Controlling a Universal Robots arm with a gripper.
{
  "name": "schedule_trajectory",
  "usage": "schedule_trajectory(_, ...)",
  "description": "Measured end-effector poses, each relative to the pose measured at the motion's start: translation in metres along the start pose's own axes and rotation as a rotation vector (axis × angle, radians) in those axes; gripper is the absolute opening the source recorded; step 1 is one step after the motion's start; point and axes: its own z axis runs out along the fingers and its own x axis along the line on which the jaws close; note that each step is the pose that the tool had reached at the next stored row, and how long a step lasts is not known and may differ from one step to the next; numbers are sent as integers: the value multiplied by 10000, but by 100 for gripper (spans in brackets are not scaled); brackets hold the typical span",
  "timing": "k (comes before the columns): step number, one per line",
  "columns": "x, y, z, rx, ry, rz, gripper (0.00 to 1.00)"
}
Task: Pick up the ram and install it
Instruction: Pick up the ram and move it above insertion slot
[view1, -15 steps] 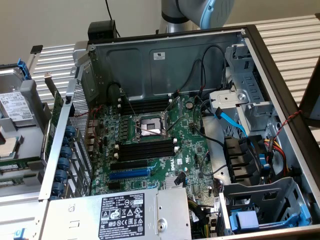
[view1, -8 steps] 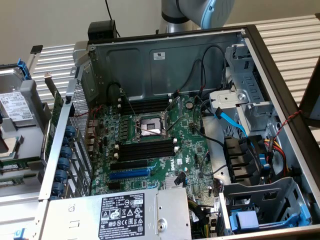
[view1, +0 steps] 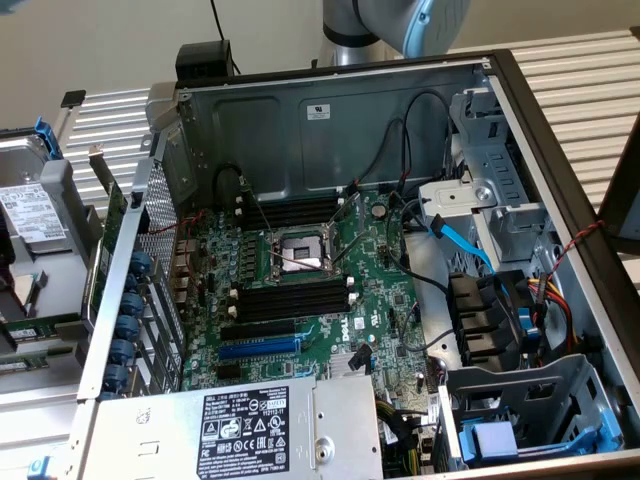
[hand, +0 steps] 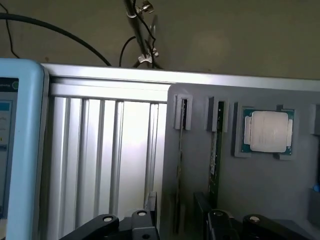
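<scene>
Item: gripper (hand: 176, 212), wrist view, two black fingers (hand: 151, 202) standing spread apart with nothing grasped between them. Nearest object: a thin stick (hand: 180, 150) seen edge-on, seated in a bracket of the grey holder plate (hand: 280, 190) and running down into the gap between the fingers; its colour cannot be told. Just beside it, in the neighbouring bracket of the same plate: the ram (hand: 214, 152), a long narrow green board whose near end comes close to one finger; whether they touch cannot be told. Beside the ram, on the side away from the thin stick: a processor (hand: 267, 131) with a silver lid, held in its own corner brackets on the plate. Bordering the plate on the thin stick's side: a ribbed aluminium surface (hand: 100, 155), then a light-blue cased device (hand: 22, 140) with a screen edge showing. Beyond the plate: black cables and a metal rod (hand: 137, 27) against a plain wall. Exterior view: robot arm (view1: 400, 25) above the rear of an open computer case (view1: 330, 110). Inside it: green motherboard (view1: 375, 300), bare processor socket (view1: 300, 255), black memory slots (view1: 290, 300), blue expansion slot (view1: 258, 348), power supply (view1: 240, 430) nearest the camera.
</scene>
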Motion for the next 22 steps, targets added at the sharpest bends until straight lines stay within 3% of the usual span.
schedule_trajectory(4, 12, -15, 69, -13, -23, -19, 42)
schedule_trajectory(10, 34, -23, 137, -89, -209, -45, 42)
schedule_trajectory(12, 34, -22, 139, -146, -225, -44, 42)
schedule_trajectory(17, 34, -23, 181, -144, -242, -44, 42)
schedule_trajectory(22, 33, -24, 269, -139, -336, -44, 42)
